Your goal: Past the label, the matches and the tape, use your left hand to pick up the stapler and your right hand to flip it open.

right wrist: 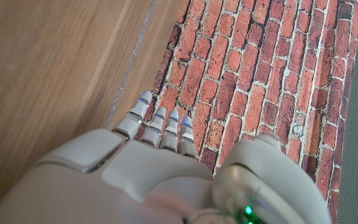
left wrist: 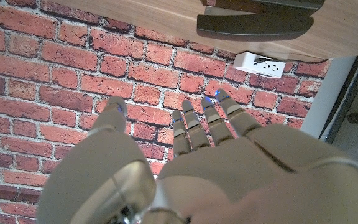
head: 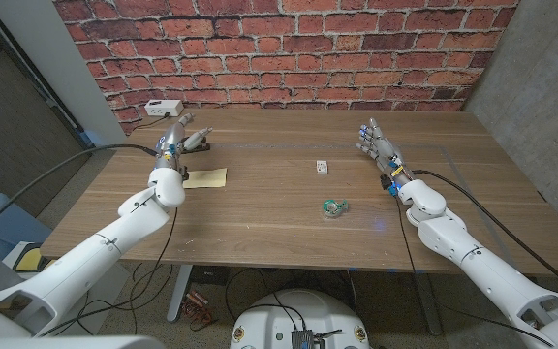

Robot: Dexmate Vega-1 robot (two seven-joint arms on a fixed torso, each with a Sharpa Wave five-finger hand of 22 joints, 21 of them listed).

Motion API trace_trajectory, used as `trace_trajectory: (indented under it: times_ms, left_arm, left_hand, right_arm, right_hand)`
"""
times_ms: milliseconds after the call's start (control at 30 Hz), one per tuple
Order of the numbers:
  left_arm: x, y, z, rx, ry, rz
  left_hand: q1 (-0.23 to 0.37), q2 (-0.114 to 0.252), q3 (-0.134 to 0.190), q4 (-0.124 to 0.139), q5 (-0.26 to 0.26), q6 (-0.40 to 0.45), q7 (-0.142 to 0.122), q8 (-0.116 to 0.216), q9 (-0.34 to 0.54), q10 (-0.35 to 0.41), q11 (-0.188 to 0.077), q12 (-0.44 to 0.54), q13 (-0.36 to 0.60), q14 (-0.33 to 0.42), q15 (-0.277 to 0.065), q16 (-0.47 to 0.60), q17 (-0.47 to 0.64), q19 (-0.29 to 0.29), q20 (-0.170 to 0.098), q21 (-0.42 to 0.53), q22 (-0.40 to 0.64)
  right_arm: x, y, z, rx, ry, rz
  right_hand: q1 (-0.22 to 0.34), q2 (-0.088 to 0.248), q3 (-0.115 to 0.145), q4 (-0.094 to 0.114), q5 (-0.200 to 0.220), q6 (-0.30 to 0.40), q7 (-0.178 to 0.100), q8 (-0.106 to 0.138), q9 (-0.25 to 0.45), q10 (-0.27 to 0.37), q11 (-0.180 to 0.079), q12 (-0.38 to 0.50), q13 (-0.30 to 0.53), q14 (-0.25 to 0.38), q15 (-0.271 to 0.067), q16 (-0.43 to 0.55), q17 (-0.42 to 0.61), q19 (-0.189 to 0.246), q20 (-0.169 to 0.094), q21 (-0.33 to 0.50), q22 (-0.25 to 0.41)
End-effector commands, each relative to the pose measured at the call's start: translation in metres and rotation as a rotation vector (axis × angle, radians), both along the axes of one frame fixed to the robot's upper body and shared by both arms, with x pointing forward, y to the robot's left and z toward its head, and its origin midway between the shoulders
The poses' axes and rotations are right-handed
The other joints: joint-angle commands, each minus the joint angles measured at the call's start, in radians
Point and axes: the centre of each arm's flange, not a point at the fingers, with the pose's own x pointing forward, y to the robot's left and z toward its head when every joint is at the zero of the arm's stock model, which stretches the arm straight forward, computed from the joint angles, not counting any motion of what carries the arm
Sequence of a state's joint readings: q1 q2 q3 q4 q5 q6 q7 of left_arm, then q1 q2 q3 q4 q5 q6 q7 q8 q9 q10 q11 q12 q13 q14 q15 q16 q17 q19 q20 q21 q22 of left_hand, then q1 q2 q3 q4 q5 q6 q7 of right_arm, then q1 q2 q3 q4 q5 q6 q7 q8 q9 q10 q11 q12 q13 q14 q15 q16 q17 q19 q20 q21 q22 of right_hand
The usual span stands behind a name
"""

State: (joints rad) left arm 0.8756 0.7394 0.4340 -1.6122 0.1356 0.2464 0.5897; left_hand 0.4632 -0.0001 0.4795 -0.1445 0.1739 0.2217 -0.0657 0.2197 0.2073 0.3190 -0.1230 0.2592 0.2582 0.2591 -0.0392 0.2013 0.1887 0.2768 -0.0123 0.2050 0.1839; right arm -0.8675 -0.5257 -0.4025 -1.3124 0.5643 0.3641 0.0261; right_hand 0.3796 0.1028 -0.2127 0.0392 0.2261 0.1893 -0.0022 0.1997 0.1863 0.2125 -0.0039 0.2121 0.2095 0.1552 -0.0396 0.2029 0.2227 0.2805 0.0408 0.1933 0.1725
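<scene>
Stapler (head: 199, 142) lay at the far left of the wooden table (head: 260, 223), close to the brick wall, with the left hand (head: 174, 134) reaching toward it, fingers extended and apart and holding nothing. Whether the fingertips touched it the head view could not settle; in the left wrist view the stapler (left wrist: 253, 20) sat beyond the fingertips (left wrist: 194, 127), apparently apart from them. The arm seemed stretched so far because the stapler sat behind the yellow label (head: 206, 177). The matches (head: 322, 167) and the green tape (head: 334, 206) lay mid-table, well apart from both hands. The right hand (head: 377, 143) waited at the far right, fingers straight and loosely spread, gripping nothing, probably held back until the stapler was lifted. A white power strip (head: 163, 109) sat by the wall just behind the stapler, something the reach would need to avoid
</scene>
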Motion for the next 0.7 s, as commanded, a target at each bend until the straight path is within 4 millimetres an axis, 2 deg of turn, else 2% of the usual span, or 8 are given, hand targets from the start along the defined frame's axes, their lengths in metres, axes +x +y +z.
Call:
trace_trajectory:
  times_ms: [33,67,100,233,700]
  left_arm:
    - [0.004,0.000,0.007,0.030,0.011,0.045]
    - [0.005,0.000,0.008,0.037,0.008,0.045]
    - [0.006,0.001,0.010,0.044,0.010,0.050]
    - [0.009,0.001,0.013,0.069,0.028,0.068]
    - [0.018,-0.003,0.012,0.110,0.060,0.096]
  left_hand:
    - [-0.003,-0.011,-0.006,-0.001,0.001,0.012,-0.002,0.007,0.005,0.011,0.000,0.007,0.004,0.010,-0.082,0.008,0.006,-0.001,-0.005,0.005,0.004]
    - [-0.005,-0.012,-0.008,0.001,0.001,0.014,-0.003,0.008,0.006,0.012,-0.001,0.007,0.004,0.010,-0.083,0.008,0.006,0.000,-0.007,0.005,0.004]
    - [-0.007,-0.012,-0.009,0.002,0.001,0.015,-0.004,0.008,0.006,0.013,-0.002,0.008,0.005,0.010,-0.084,0.008,0.006,0.000,-0.007,0.005,0.004]
    - [-0.022,-0.020,-0.021,0.009,0.002,0.019,-0.004,0.010,0.008,0.019,-0.003,0.012,0.008,0.014,-0.087,0.010,0.008,0.000,-0.010,0.005,0.004]
    - [-0.036,-0.023,-0.036,0.016,0.007,0.025,-0.003,0.014,0.014,0.023,-0.007,0.017,0.017,0.022,-0.098,0.015,0.013,-0.003,-0.010,0.005,0.004]
  right_arm:
    - [-0.007,-0.001,0.006,-0.014,-0.039,-0.016]
    - [-0.008,-0.001,0.006,-0.017,-0.043,-0.020]
    - [-0.009,-0.001,0.006,-0.016,-0.046,-0.023]
    - [-0.010,0.001,0.006,-0.017,-0.046,-0.021]
    - [-0.010,0.002,0.008,-0.016,-0.056,-0.020]
  right_hand:
    - [0.012,0.003,0.000,-0.006,-0.005,0.007,0.000,0.002,0.002,0.016,0.011,0.002,0.000,0.010,-0.022,0.004,-0.002,0.004,-0.005,-0.002,0.000]
    - [0.013,0.003,0.000,-0.006,-0.005,0.011,0.007,0.004,0.002,0.018,0.014,0.002,0.000,0.012,-0.015,0.005,-0.003,0.006,-0.004,-0.001,0.000]
    - [0.014,0.002,0.000,-0.007,-0.006,0.015,0.010,0.004,0.002,0.021,0.029,0.002,-0.001,0.016,-0.011,0.006,-0.005,0.009,-0.004,0.000,0.000]
    - [0.014,0.003,0.000,-0.007,-0.006,0.020,0.014,0.006,0.002,0.027,0.033,0.004,-0.001,0.020,-0.009,0.007,-0.006,0.012,-0.004,0.001,-0.001]
    - [0.014,0.003,0.000,-0.008,-0.007,0.025,0.014,0.005,0.001,0.030,0.029,0.002,-0.002,0.022,-0.008,0.007,-0.009,0.013,-0.001,0.000,-0.001]
